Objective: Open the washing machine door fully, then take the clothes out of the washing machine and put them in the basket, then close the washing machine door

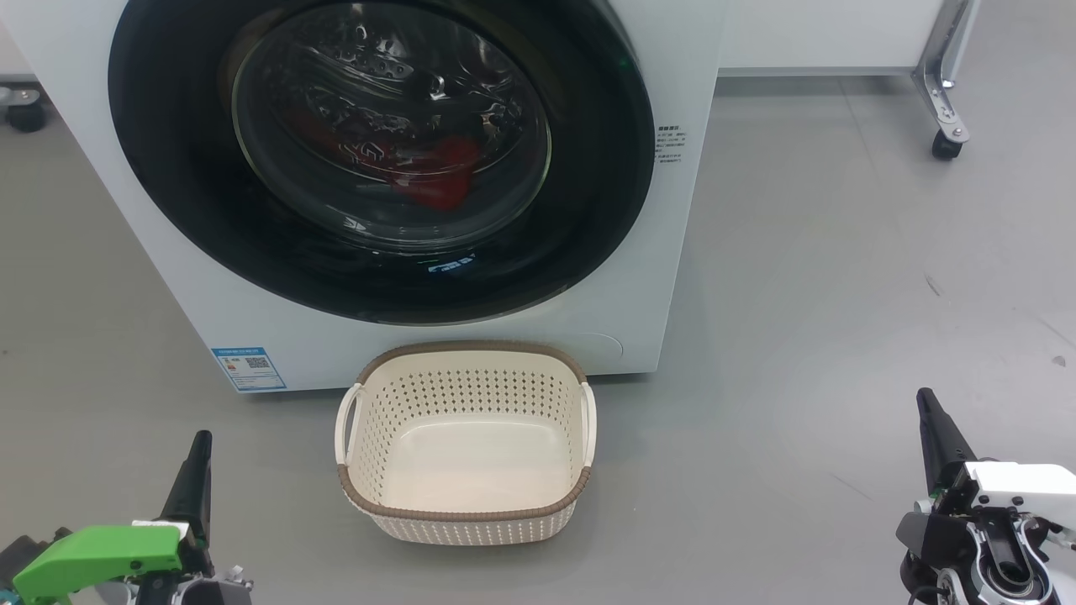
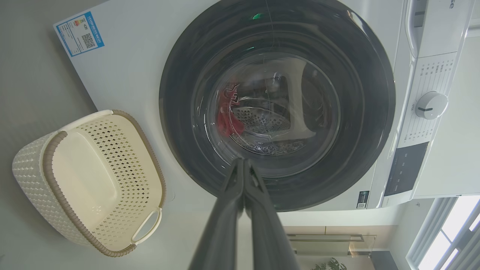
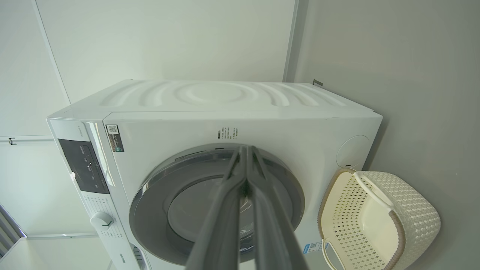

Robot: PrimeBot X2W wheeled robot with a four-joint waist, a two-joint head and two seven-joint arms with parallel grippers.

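Nothing of the task is done yet. The washing machine door [image 1: 168,176] is shut flat against the front of the washing machine [image 1: 303,353], so opening it is the first step, and everything after it is left too. The clothes [image 1: 437,178] are inside the drum, a red bundle lying low behind the door's glass window [image 1: 387,101]. The basket [image 1: 471,347] stands empty on the floor [image 1: 799,294] just in front of the machine, below the door. Whether its back rim touches the white front I cannot tell.

The left hand [image 1: 202,445] is low at the left, clenched with its fingers pressed together and holding nothing. The right hand [image 1: 925,403] is low at the right, clenched and empty as well. Both are well apart from the door and the basket.

Reflections on the glass blur the clothes, so I cannot say whether it is one piece or several, or how far back it reaches into the drum. No handle or catch on the door is plain to see, and which side it hinges on is not clear. The head view cuts off the top of the machine. In the right wrist view that hand's own fingers [image 3: 225,210] lie across the middle of the door and cover part of the glass
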